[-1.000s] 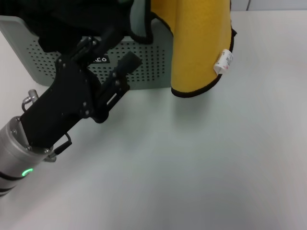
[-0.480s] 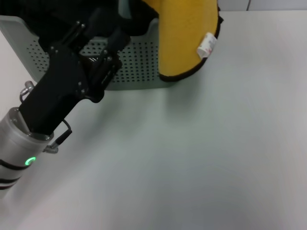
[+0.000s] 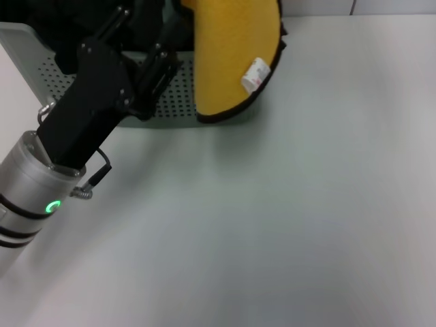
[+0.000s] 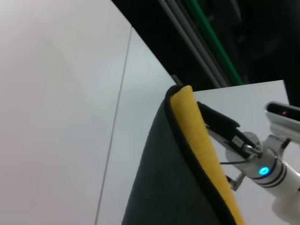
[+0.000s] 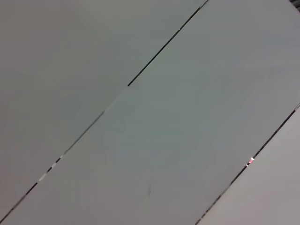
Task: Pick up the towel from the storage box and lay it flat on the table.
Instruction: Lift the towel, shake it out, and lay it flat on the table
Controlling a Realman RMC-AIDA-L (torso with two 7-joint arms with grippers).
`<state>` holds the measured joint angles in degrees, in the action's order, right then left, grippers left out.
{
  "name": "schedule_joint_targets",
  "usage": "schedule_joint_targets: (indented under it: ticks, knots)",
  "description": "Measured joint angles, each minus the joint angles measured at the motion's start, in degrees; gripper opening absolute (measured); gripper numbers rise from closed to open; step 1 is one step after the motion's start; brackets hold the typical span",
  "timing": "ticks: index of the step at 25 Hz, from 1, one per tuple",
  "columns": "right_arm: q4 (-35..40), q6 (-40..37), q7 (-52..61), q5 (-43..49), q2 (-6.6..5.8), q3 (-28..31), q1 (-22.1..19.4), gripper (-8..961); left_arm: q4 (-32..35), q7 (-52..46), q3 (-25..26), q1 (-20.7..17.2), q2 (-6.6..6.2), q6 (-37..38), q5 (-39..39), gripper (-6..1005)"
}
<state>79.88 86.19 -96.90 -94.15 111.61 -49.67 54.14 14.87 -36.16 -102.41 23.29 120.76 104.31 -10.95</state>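
The yellow towel (image 3: 228, 54) with black edging and a white tag (image 3: 255, 73) hangs in the air over the right end of the grey-green storage box (image 3: 174, 99). Its top runs out of the head view. In the left wrist view my right gripper (image 4: 220, 124) is shut on the towel's (image 4: 199, 140) upper edge. My left gripper (image 3: 146, 41) is open in front of the box's wall, just left of the hanging towel and not touching it. The white table (image 3: 286, 218) lies bare below.
Black fabric (image 3: 41, 17) is bunched up in the box behind my left arm. The box stands at the far left of the table. The right wrist view holds only plain grey panels with seams.
The hanging towel has swung left, from beside the box to over its right end. My left gripper has moved up and away from me, towards the box's rim and the towel.
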Motion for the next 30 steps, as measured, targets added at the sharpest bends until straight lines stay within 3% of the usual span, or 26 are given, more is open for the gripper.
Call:
schedule_joint_targets:
  ticks: [5,19,25,30]
  knots:
    - [0.8,-2.8,-0.4,2.4,1.22,-0.5,0.4,15,0.3,-0.6,-0.1,0.0,0.01,-0.8,0.4,480]
    - [1.2,-4.8,-0.8,3.4,1.55,-3.4,1.2,15,1.8,-2.4,-0.8,-0.9,0.01,-1.0,2.1,477]
    - [2.0,-4.2,-0.3,3.4,1.9,-4.6,1.3,15,1.8,-2.0,-3.0,-1.3,0.0,-3.6,8.8,476]
    - [2.8,-3.7,0.3,3.4,2.11,-4.6,1.3,15,1.3,-1.9,-3.2,-1.2,0.0,-5.0,9.4,476]
